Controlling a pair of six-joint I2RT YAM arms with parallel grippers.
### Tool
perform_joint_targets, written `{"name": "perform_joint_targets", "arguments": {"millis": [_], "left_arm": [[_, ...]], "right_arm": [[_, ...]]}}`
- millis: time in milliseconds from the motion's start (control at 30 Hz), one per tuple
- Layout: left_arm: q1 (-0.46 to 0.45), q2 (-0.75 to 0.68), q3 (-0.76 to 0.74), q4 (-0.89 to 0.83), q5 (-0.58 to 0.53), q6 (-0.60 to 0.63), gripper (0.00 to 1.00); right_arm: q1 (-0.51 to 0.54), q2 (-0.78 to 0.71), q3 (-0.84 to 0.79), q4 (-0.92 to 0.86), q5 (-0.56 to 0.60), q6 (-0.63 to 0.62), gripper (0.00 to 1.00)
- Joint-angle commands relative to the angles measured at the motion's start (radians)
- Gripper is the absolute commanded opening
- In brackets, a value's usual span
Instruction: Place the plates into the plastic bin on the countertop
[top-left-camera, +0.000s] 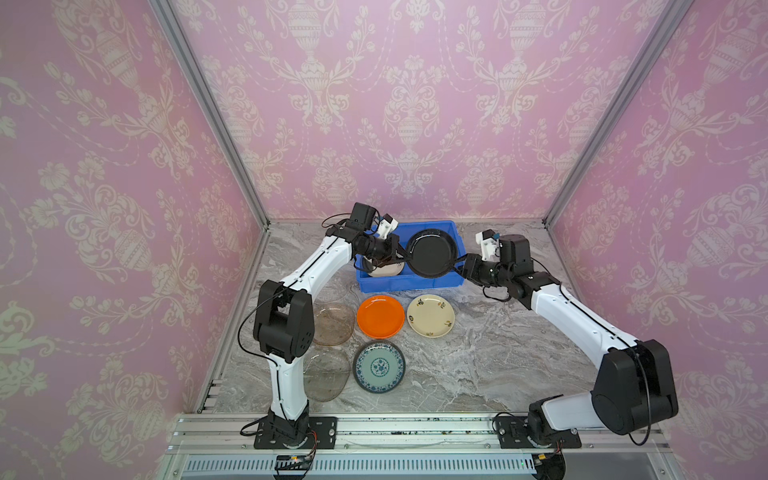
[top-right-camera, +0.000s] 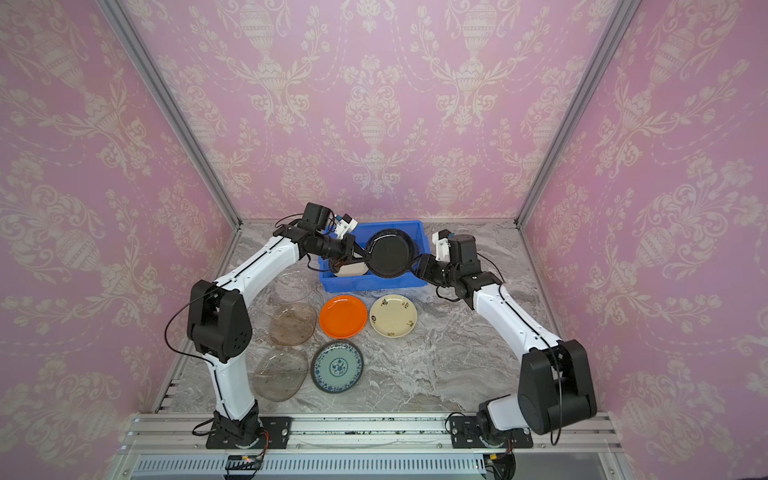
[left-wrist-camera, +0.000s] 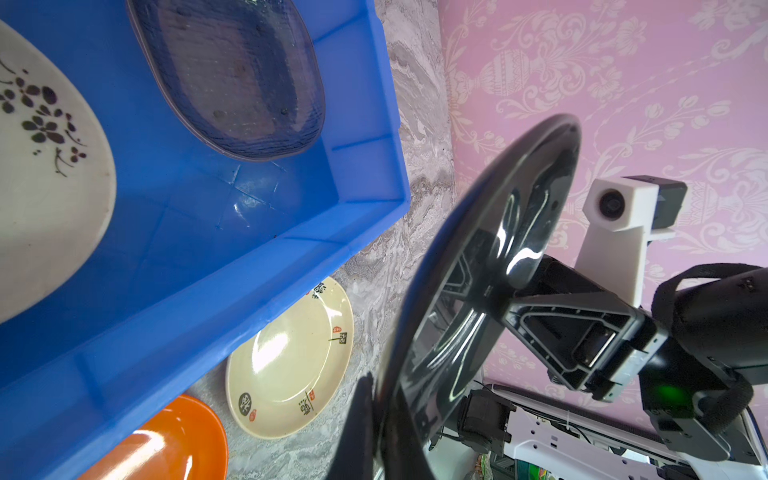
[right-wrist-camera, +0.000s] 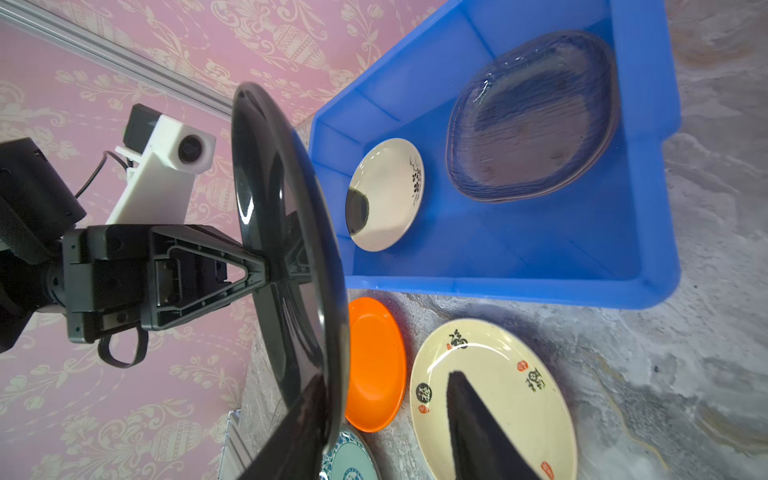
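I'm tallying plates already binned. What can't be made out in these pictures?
Both top views: black plate covers part of the blue bin floor.
Right wrist view: clear glass plate may be a stack; count unclear.
A top view: left arm hides parts of countertop glass plates.

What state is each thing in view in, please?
Blue bin, upright, plates inside.
Black plate, held above it.
Left end effector, shut on that plate's rim.
Right end effector, open around the opposite rim.
Flowered cream plate, inside the bin.
Ribbed glass plate, inside the bin.
Orange plate, flat on countertop.
Lettered cream plate, on countertop.
Teal plate, on countertop.
Brown glass plate, on countertop.
Grey glass plate, on countertop.
Clear glass plate, on countertop.
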Motion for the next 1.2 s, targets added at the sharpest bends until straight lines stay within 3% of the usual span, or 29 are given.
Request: {"name": "perform_joint_targets", "arguments": {"millis": [0,133,167,200,333,367,400,433,600,667,900,1167], "left_arm": [[0.01,-0.06,-0.027,0.065,0.077,-0.038,0.0],[0.02,-0.077,-0.06,0.107,0.11,-0.066,0.0],[0.02,-0.081,-0.064,0.108,0.112,-0.067,0.0],[0.022,-0.083,-0.069,0.104,0.111,-0.065,0.0],[0.033,-0.097,-0.094,0.079,0.077,-0.041,0.04],[0.038,-0.108,-0.104,0.07,0.05,-0.036,0.33],[0.046,-0.126,-0.123,0.07,0.014,-0.03,0.72],[0.052,-0.145,-0.137,0.06,-0.031,-0.018,0.99],[0.075,-0.248,-0.194,-0.053,-0.33,0.099,0.99],[0.077,-0.294,-0.243,-0.029,-0.362,0.11,0.99],[0.078,-0.414,-0.401,0.169,-0.244,0.04,0.99],[0.078,-0.431,-0.443,0.19,-0.225,0.024,0.99]], "right_arm": [[0.01,0.017,0.048,0.04,0.018,-0.004,0.46],[0.013,0.042,0.071,0.056,0.027,0.006,0.29],[0.014,0.052,0.076,0.058,0.03,0.01,0.18],[0.015,0.061,0.087,0.057,0.036,0.016,0.01],[0.021,0.097,0.122,0.058,0.058,0.027,0.0],[0.023,0.11,0.128,0.055,0.06,0.028,0.0],[0.024,0.128,0.173,0.048,0.062,0.031,0.0],[0.025,0.145,0.193,0.039,0.066,0.032,0.0],[0.043,0.281,0.358,-0.068,0.09,0.029,0.0],[0.046,0.347,0.424,-0.095,0.077,0.037,0.0],[0.068,0.576,0.593,-0.077,0.002,0.114,0.0],[0.12,0.811,0.808,-0.121,-0.032,0.142,0.0]]}}
